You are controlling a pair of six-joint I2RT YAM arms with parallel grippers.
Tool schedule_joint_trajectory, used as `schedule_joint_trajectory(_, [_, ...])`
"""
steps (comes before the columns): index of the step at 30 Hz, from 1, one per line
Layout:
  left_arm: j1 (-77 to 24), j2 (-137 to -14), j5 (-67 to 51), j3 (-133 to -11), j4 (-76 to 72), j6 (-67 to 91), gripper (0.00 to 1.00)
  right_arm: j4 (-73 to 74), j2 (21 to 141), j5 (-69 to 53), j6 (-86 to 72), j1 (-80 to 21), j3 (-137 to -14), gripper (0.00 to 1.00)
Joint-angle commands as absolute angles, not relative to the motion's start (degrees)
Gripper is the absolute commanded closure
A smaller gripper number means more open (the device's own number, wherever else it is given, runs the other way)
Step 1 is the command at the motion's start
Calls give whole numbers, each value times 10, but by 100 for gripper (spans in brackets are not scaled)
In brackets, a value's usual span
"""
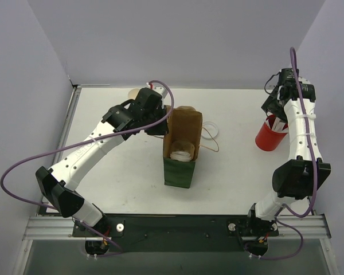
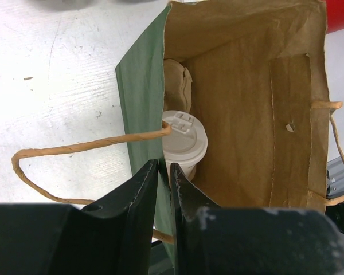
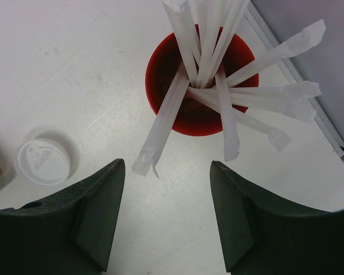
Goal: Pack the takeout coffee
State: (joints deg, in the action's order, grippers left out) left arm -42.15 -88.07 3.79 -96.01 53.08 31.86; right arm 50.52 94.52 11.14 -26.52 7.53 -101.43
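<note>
While the right fingers (image 3: 106,195) hung spread wide and empty above the red cup (image 3: 160,86) of white wrapped straws (image 3: 166,114), the left fingers (image 2: 148,183) sat at the top edge of the green paper bag (image 2: 140,80), one on each side of its left wall. Only a narrow slit lay between them, with the wall's edge running into it. I could not tell whether they pinched the paper or merely straddled it. The bag stood upright and open in the middle of the table (image 2: 57,69). A white paper cup (image 2: 183,140) with its whitish lid on stood inside, against that same wall. Brown moulded cardboard (image 2: 176,86) showed just beyond it. One twine handle (image 2: 74,146) drooped outward over the table. Left of the red cup, well apart from it, a round whitish lid (image 3: 43,163) lay on the table.
</note>
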Motion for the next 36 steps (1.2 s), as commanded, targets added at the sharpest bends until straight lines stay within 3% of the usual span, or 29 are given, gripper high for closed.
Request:
schedule_joint_trajectory(1, [-411, -856, 17, -962, 490, 302, 74, 516, 953, 125, -264, 74, -1017, 44])
schedule_joint_trajectory(17, [-391, -853, -17, -955, 474, 289, 75, 548, 946, 193, -250, 104, -1007, 48])
schedule_joint_trajectory(26, [-381, -846, -21, -949, 474, 287, 75, 548, 1001, 192, -257, 107, -1031, 50])
schedule_joint_trajectory(36, [-374, -841, -25, -949, 475, 285, 75, 561, 1027, 216, -261, 116, -1037, 62])
